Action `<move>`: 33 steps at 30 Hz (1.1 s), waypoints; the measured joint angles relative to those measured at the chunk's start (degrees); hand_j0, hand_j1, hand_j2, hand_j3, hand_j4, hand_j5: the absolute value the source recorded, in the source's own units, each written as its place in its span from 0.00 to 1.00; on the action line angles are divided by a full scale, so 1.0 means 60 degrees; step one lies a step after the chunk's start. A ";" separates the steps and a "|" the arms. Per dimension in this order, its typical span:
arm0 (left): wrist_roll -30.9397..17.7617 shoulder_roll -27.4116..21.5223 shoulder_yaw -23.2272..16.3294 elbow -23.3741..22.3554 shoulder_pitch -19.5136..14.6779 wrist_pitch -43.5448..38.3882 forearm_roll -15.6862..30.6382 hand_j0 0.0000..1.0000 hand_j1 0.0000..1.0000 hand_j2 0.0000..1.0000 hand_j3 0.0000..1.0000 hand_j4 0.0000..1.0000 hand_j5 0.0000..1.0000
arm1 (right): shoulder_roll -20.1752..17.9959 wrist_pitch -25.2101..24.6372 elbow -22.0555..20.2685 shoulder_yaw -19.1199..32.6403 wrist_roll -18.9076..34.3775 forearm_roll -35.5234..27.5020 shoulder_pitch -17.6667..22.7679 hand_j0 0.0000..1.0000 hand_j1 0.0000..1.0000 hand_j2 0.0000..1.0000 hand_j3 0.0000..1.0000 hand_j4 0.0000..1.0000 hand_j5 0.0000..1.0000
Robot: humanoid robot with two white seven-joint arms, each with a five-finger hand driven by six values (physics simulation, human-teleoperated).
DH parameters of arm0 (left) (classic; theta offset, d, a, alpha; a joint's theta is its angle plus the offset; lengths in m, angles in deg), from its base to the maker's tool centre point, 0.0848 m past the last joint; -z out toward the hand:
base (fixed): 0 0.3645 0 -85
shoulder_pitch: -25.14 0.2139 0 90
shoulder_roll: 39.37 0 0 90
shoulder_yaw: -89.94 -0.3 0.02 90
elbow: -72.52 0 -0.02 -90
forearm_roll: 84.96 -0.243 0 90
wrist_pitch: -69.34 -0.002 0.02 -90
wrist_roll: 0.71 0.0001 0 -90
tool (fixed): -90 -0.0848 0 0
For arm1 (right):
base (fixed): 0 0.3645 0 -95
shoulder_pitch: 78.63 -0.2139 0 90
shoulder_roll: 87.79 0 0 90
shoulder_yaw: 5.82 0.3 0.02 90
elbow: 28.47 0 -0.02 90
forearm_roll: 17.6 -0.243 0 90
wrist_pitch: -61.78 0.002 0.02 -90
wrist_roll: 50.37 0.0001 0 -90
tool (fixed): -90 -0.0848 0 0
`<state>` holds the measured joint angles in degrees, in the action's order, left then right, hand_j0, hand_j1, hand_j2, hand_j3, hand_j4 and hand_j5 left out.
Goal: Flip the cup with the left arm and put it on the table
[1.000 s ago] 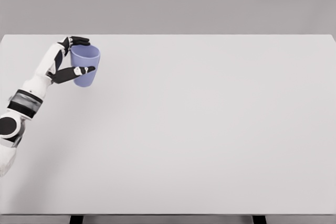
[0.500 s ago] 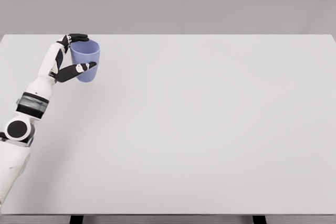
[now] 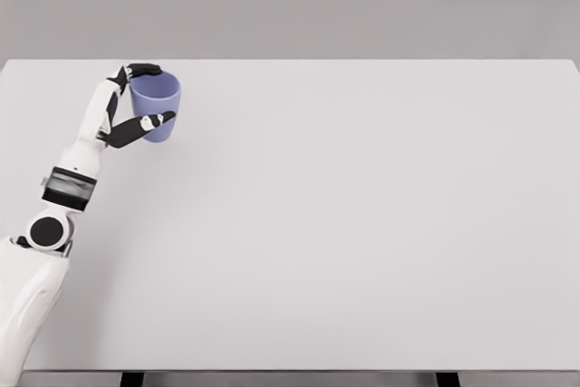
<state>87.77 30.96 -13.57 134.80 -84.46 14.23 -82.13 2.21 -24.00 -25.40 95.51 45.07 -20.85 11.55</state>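
Far-left of table (image 3: 362, 224) | left hand (image 3: 127, 106) fingers wrapped around upright blue cup (image 3: 157, 108), mouth up

I'm looking out over a bare simulated test scene, not any lived-in room: one wide, pale grey table (image 3: 362, 224) fills nearly my whole view, flat and evenly lit like a render. Behind it there's only a plain grey backdrop (image 3: 362, 2), with no furniture or fittings to mark a home or shop. Two dark table legs (image 3: 132, 379) peek out under the near edge.
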 measured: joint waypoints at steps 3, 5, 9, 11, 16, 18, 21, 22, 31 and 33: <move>0.0000 0.0076 0.0024 -0.0308 -0.0015 0.0013 -0.0077 0.65 0.65 0.65 0.65 0.65 0.65 | 0.0000 0.0000 0.0000 0.0000 0.0000 0.0000 0.0000 1.00 1.00 1.00 1.00 1.00 1.00; 0.0000 0.0103 0.0029 -0.0395 0.0000 0.0017 -0.0100 0.65 0.65 0.65 0.65 0.65 0.65 | 0.0000 0.0000 0.0000 0.0000 0.0000 0.0000 0.0000 1.00 1.00 1.00 1.00 1.00 1.00; 0.0000 0.0130 0.0024 -0.0463 0.0000 0.0020 -0.0118 0.65 0.65 0.65 0.65 0.65 0.65 | 0.0000 0.0000 0.0000 0.0000 0.0000 0.0000 0.0000 1.00 1.00 1.00 1.00 1.00 1.00; 0.0000 0.0137 0.0023 -0.0475 0.0000 0.0021 -0.0121 0.66 0.66 0.66 0.66 0.66 0.66 | 0.0000 0.0000 0.0000 0.0000 0.0000 0.0000 0.0000 1.00 1.00 1.00 1.00 1.00 1.00; -0.0004 0.0136 0.0022 -0.0463 0.0000 0.0021 -0.0121 0.84 0.84 0.84 0.84 0.84 0.84 | 0.0000 0.0000 0.0000 0.0000 0.0000 0.0000 0.0000 1.00 1.00 1.00 1.00 1.00 1.00; -0.0007 0.0133 0.0022 -0.0435 0.0015 0.0021 -0.0120 0.87 0.87 0.87 0.87 0.87 0.87 | 0.0000 0.0000 0.0000 0.0000 0.0000 0.0000 0.0000 1.00 1.00 1.00 1.00 1.00 1.00; -0.0008 0.0131 0.0022 -0.0403 0.0015 0.0021 -0.0117 0.87 0.87 0.87 0.87 0.87 0.87 | 0.0000 0.0000 0.0000 0.0000 0.0000 0.0000 0.0000 1.00 1.00 1.00 1.00 1.00 1.00; -0.0008 0.0131 0.0021 -0.0396 0.0015 0.0021 -0.0116 0.87 0.87 0.87 0.87 0.87 0.87 | 0.0000 0.0000 0.0000 0.0000 0.0000 0.0000 0.0000 1.00 1.00 1.00 1.00 1.00 1.00; -0.0011 0.0120 0.0026 -0.0334 0.0029 0.0019 -0.0118 0.94 0.94 0.94 0.94 0.94 0.94 | 0.0000 0.0000 0.0000 0.0000 0.0000 0.0000 0.0000 1.00 1.00 1.00 1.00 1.00 1.00; -0.0011 0.0119 0.0032 -0.0297 0.0044 0.0019 -0.0117 0.94 0.94 0.94 0.94 0.94 0.94 | 0.0000 0.0000 0.0000 0.0000 0.0000 0.0000 0.0000 1.00 1.00 1.00 1.00 1.00 1.00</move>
<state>87.70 31.68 -13.38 133.02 -84.20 14.34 -82.83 2.21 -24.00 -25.40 95.51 45.07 -20.85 11.55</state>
